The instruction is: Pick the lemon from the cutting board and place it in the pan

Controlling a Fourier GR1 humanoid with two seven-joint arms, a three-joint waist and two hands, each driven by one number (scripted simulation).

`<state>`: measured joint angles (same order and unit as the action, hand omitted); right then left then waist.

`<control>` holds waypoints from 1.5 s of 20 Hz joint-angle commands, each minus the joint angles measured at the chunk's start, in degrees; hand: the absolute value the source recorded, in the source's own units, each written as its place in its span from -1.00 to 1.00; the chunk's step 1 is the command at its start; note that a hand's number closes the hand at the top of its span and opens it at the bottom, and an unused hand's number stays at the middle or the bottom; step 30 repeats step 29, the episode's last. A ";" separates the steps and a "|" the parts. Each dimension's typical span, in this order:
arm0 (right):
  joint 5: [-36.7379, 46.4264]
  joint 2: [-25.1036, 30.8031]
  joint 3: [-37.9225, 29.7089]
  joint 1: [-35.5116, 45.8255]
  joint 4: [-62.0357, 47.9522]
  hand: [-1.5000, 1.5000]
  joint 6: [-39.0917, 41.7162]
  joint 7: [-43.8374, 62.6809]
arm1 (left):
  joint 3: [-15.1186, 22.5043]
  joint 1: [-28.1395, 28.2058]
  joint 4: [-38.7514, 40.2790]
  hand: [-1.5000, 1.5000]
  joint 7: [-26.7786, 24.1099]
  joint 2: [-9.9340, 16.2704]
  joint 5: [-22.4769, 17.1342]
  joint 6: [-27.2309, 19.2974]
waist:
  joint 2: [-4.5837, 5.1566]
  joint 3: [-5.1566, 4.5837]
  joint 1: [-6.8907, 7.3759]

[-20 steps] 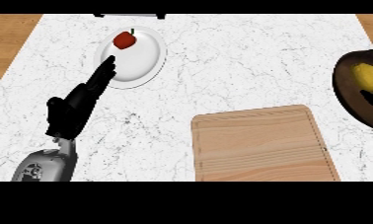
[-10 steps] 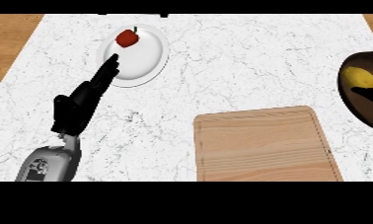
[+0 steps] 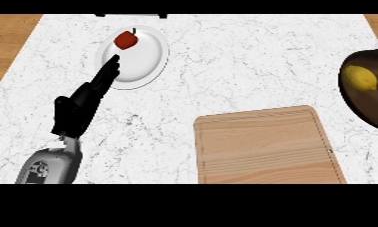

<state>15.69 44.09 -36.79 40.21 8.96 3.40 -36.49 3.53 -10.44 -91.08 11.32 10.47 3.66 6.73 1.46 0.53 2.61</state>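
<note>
We see the lemon [image 3: 359, 77] already in the pan [image 3: 348, 96] at three o'clock, the cutting board [image 3: 262, 146] bare. Our left hand [image 3: 83, 103], fingers straight, rests at nine o'clock; the right hand is unseen.

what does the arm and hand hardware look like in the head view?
Only one arm shows, the left. The left hand is black all over, with long slim fingers. Below the wrist, the forearm is a rounded, glossy grey shell with thin dark seams. No cables are visible, but the forearm has a dark patterned marking. The right hand is out of view.
</note>
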 commanded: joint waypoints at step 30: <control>-7.40 -1.47 -3.79 -26.92 4.67 -1.00 19.54 -28.29 | -0.71 2.31 -2.42 0.00 1.69 -0.06 0.60 0.41 | -1.13 -0.16 -1.97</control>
